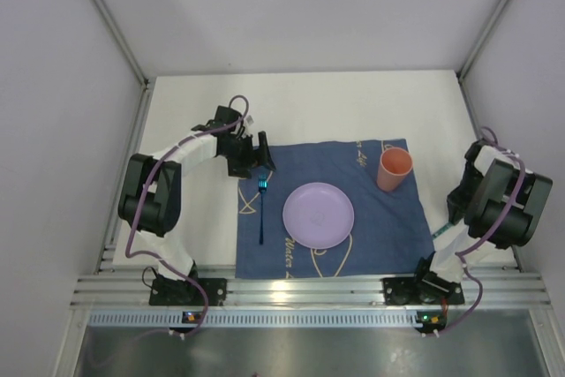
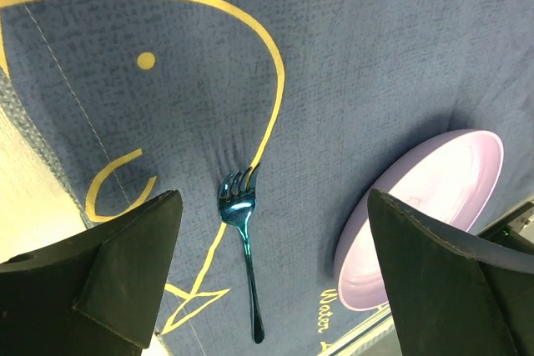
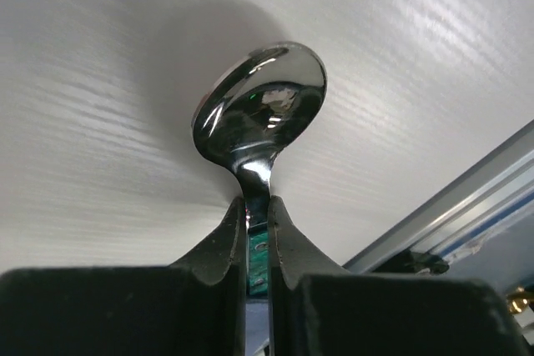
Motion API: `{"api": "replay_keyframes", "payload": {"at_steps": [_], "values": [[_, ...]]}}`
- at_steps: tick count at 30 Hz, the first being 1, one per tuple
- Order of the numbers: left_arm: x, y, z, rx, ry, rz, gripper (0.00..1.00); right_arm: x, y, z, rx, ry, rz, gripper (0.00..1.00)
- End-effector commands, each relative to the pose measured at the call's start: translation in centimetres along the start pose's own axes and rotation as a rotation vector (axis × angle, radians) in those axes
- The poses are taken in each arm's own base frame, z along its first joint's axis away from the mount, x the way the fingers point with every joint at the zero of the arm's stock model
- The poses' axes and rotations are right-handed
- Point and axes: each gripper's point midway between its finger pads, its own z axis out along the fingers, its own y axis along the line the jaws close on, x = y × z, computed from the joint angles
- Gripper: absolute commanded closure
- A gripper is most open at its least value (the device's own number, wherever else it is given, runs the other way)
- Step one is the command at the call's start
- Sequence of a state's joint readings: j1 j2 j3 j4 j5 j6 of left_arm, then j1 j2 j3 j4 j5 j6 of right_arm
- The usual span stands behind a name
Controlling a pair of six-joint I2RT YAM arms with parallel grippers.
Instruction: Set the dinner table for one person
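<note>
The white dinner table (image 1: 353, 108) carries a dark blue cloth (image 1: 388, 227). On the cloth lie a lilac plate (image 1: 318, 215), a blue fork (image 1: 262, 209) to its left, and an orange cup (image 1: 394, 169) at the back right. My left gripper (image 2: 271, 239) is open and empty, hovering above the fork (image 2: 242, 239), with the plate (image 2: 425, 214) off to its right. My right gripper (image 3: 257, 206) is shut on the neck of a shiny metal spoon (image 3: 260, 114), held just over the white tabletop (image 3: 100, 122) right of the cloth. A bit of its handle (image 1: 439, 232) shows in the top view.
Grey enclosure walls rise on three sides of the table. An aluminium rail (image 1: 309, 289) runs along the near edge and also shows in the right wrist view (image 3: 467, 198). The right arm (image 1: 503, 200) is folded at the right edge.
</note>
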State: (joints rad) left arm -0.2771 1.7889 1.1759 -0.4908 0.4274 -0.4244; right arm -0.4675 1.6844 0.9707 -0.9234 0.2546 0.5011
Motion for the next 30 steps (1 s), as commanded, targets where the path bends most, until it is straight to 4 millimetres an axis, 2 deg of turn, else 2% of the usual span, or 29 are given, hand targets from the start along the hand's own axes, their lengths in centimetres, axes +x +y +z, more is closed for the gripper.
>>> {"api": "replay_keyframes", "payload": {"at_steps": [1,2,3,5,6,8,9,11,12,13,14,16,17,19,20,22,23,25,27,28,29,30], "values": [[-1.1,-1.1,-1.0,0.036,-0.044,0.009,0.02,-6.3,1.8,-1.7,-0.051,-0.231,0.037,1.0],[-1.3,-1.3,-0.9,0.04,-0.049,0.004,0.02,-6.3,1.2,-2.7,-0.02,-0.24,0.028,1.0],[-1.6,-1.5,-0.9,0.046,-0.053,0.005,0.02,-8.0,0.9,-5.1,0.001,-0.324,0.022,1.0],[-1.9,-2.0,-0.9,0.056,-0.056,0.001,0.02,-8.7,0.1,-7.5,0.03,-0.368,0.016,1.0],[-2.2,-2.2,-0.8,0.06,-0.06,0.004,0.02,-10.0,-0.2,-9.9,0.026,-0.434,0.034,1.0],[-2.5,-2.7,-0.8,0.068,-0.063,0.004,0.03,-10.2,-0.7,-11.8,0.029,-0.453,0.048,1.0],[-2.9,-3.0,-1.0,0.073,-0.069,0.006,0.02,-10.7,-0.1,-13.8,-0.013,-0.497,0.063,1.0],[-3.1,-3.4,-1.0,0.078,-0.068,0.002,0.03,-10.4,1.0,-16.3,-0.048,-0.548,0.038,1.0],[-3.6,-3.8,-1.3,0.084,-0.081,0.009,0.03,-10.3,2.8,-19.1,-0.062,-0.628,-0.013,1.0],[-3.7,-3.9,-1.4,0.083,-0.083,0.009,0.03,-10.1,3.6,-20.7,-0.072,-0.668,-0.039,1.0],[-3.9,-3.9,-1.5,0.079,-0.088,0.008,0.03,-9.1,5.3,-23.7,-0.116,-0.729,-0.095,1.0],[-4.3,-4.1,-1.8,0.074,-0.095,0.007,0.03,-8.1,6.0,-26.7,-0.136,-0.803,-0.129,1.0],[-4.4,-4.1,-1.9,0.067,-0.101,0.005,0.02,-6.8,7.3,-29.3,-0.199,-0.861,-0.184,1.0],[-4.6,-4.3,-2.3,0.064,-0.113,-0.006,0.02,-4.8,9.0,-31.3,-0.296,-0.888,-0.26,1.0],[-4.7,-4.3,-2.5,0.06,-0.122,-0.01,0.02,-2.5,10.2,-32.7,-0.359,-0.916,-0.348,1.0],[-4.8,-4.5,-2.8,0.057,-0.132,-0.021,0.02,0.3,11.8,-33.6,-0.434,-0.921,-0.444,1.0],[-4.9,-4.6,-3.2,0.057,-0.141,-0.022,0.02,3.0,12.9,-33.9,-0.486,-0.927,-0.536,1.0],[-4.9,-4.6,-3.6,0.04,-0.154,-0.027,0.02,5.9,14.3,-33.9,-0.562,-0.903,-0.62,1.0],[-4.9,-4.7,-4.3,0.033,-0.175,-0.024,0.02,9.4,15.7,-32.3,-0.623,-0.825,-0.718,1.0],[-4.8,-4.8,-4.4,0.029,-0.179,-0.026,0.02,10.4,16.5,-31.9,-0.652,-0.811,-0.738,1.0],[-4.5,-4.7,-4.5,0.025,-0.177,-0.028,0.02,12.2,17.0,-30.2,-0.656,-0.766,-0.791,1.0],[-4.5,-4.9,-5.0,0.022,-0.189,-0.027,0.02,12.9,17.4,-29.4,-0.66,-0.745,-0.811,1.0]]}}
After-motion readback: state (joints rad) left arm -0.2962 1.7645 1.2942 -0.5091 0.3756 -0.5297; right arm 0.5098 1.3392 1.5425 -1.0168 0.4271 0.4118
